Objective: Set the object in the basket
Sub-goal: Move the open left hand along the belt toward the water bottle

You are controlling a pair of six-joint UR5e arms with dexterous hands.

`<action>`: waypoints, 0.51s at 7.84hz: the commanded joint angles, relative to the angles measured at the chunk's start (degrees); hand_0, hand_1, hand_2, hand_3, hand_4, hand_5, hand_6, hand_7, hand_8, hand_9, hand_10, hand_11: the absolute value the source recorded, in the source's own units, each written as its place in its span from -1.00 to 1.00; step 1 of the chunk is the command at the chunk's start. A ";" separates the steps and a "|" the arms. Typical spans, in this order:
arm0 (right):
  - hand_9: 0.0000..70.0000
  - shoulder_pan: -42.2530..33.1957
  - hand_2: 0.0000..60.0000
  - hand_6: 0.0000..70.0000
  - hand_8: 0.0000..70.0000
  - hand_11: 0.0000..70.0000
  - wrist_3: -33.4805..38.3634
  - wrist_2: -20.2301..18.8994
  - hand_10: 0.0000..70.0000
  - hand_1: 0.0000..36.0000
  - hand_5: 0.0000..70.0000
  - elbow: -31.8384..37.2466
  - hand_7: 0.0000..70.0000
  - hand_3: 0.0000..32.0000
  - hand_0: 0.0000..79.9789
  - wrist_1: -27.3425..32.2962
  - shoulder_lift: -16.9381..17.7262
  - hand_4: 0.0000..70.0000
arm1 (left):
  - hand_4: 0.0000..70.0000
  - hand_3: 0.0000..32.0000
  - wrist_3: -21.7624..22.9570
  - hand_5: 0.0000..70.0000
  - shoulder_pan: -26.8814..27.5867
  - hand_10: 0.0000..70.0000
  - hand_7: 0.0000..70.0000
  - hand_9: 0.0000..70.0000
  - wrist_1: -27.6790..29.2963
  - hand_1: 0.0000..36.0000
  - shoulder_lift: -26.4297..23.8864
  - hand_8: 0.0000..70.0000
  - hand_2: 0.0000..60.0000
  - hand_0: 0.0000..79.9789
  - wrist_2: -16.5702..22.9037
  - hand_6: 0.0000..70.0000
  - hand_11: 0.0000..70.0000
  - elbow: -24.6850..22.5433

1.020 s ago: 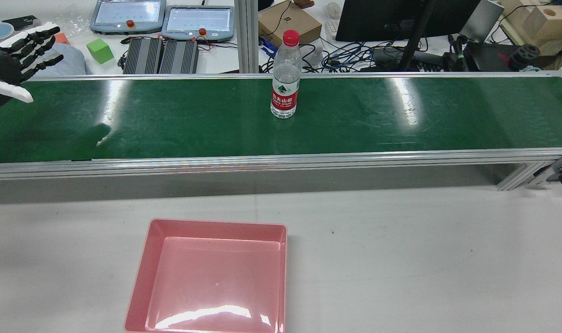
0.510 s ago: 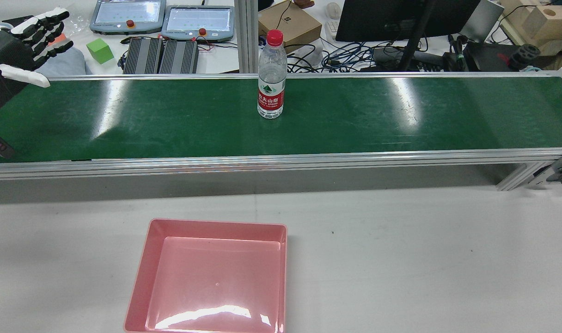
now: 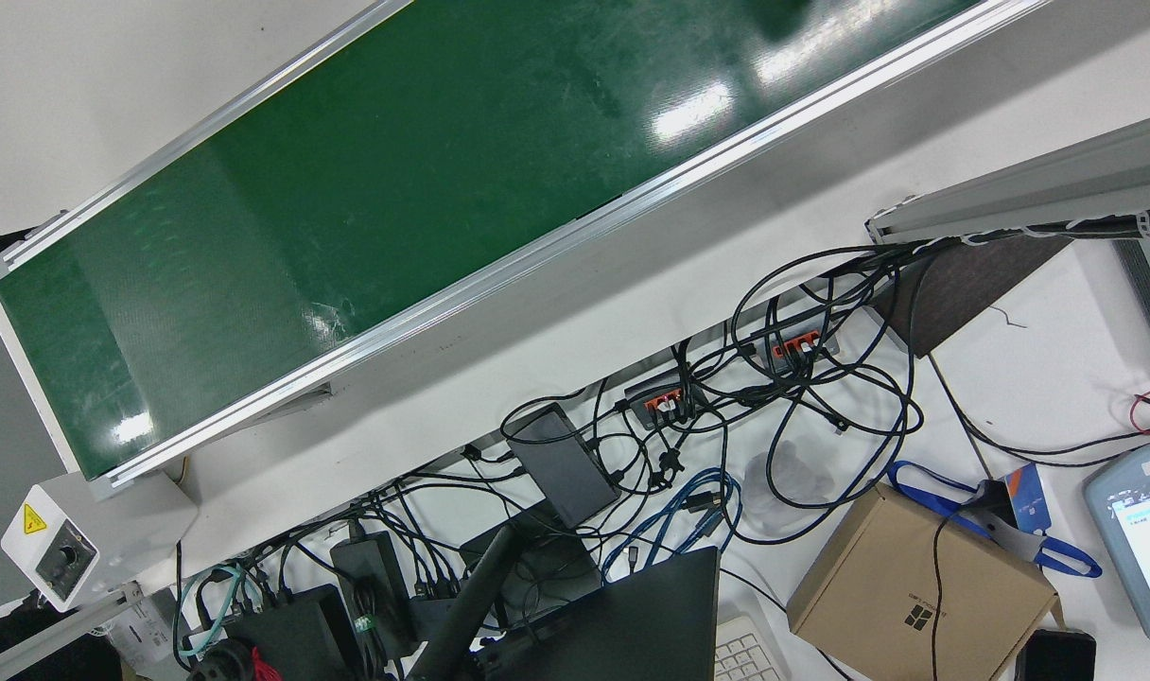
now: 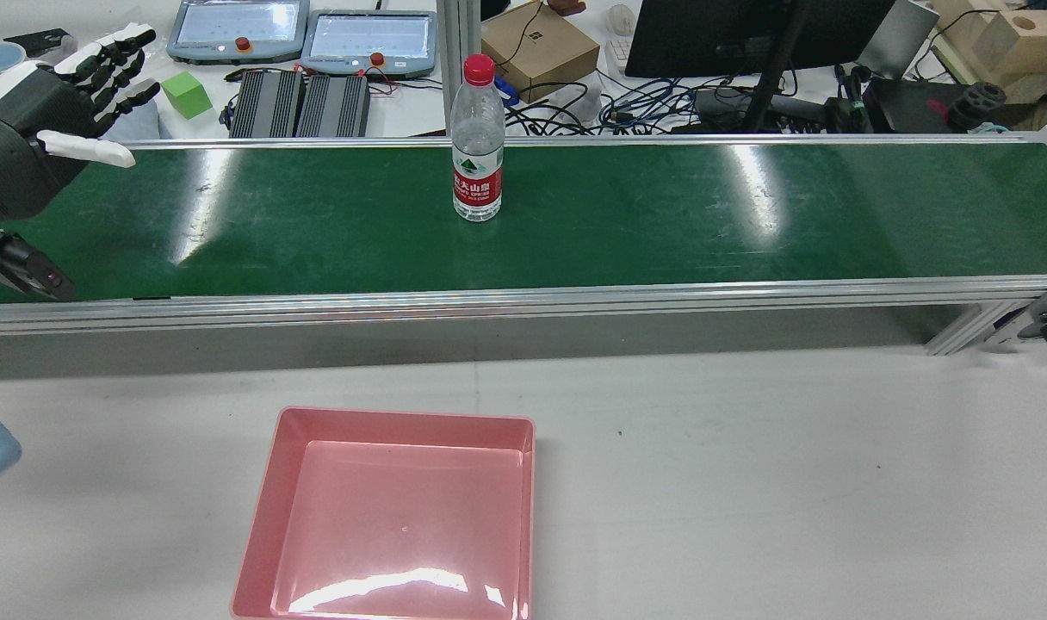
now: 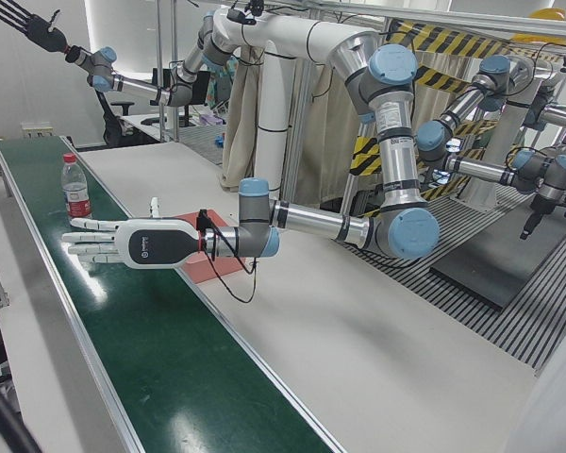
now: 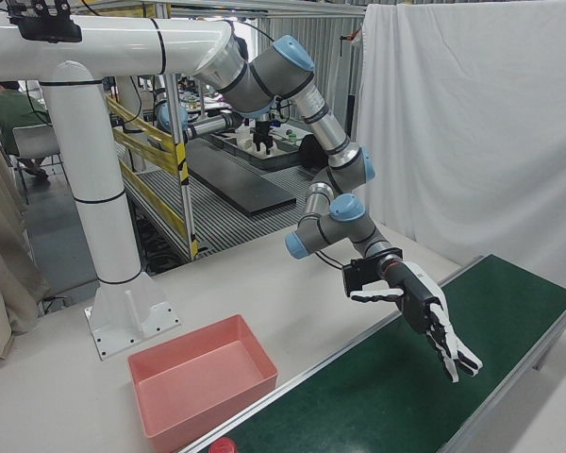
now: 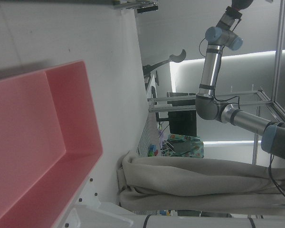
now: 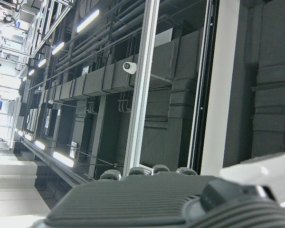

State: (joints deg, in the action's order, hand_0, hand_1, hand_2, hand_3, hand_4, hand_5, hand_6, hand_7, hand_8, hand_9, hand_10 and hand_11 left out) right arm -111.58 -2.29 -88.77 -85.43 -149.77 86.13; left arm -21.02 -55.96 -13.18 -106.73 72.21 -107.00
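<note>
The rear view showed the whole water bottle (image 4: 477, 146) standing on the green belt (image 4: 747, 215), about midway across it. The right-front view caught only its red cap (image 6: 222, 445), at the bottom edge of the picture. The front view showed just a stretch of belt (image 3: 348, 189) and a tangle of cables (image 3: 726, 445) beside it.

The bottle stood straight up. Its long side ran up and down, and the red cap pointed up.

The left hand (image 4: 50, 112) hung over the belt, well to the left of the bottle in the rear view. The left-front view showed it best (image 5: 123, 243): flat, fingers spread, holding nothing, not touching the bottle (image 5: 75, 189).

Only the left-front view showed the right hand (image 5: 24, 24). It was raised high, far from the belt, fingers spread wide, with nothing in it. Its own camera saw only the ceiling.

The pink basket (image 4: 403, 418) sat on the white worktop (image 4: 747, 474), on the near side of the belt. The left hand's camera looked down into it (image 7: 38, 142), and nothing lay inside.
</note>
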 commanded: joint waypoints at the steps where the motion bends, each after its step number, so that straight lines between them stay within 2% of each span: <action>1: -1.00 -0.04 -1.00 -1.00 -1.00 -1.00 0.00 0.00 -1.00 -1.00 -1.00 0.00 -1.00 -1.00 -1.00 0.00 0.00 -1.00 | -0.69 -1.00 -3.14 -0.63 0.94 -0.83 -1.00 -0.96 -2.90 -0.40 -1.89 -0.92 -1.00 0.34 -0.67 -0.94 -0.71 -0.14; 4: -1.00 -0.04 -1.00 -1.00 -1.00 -1.00 0.00 0.00 -1.00 -1.00 -1.00 0.00 -1.00 -1.00 -1.00 0.00 0.00 -1.00 | -0.71 -1.00 -3.42 -0.63 5.24 -0.83 -1.00 -0.97 -3.17 -0.48 -3.30 -0.93 -1.00 0.30 -0.84 -0.94 -0.71 0.38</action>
State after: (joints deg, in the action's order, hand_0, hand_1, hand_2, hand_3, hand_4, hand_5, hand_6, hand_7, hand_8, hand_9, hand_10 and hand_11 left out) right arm -111.62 -2.29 -88.77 -85.43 -149.77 86.13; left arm -24.16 -53.06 -16.25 -109.10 71.52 -107.01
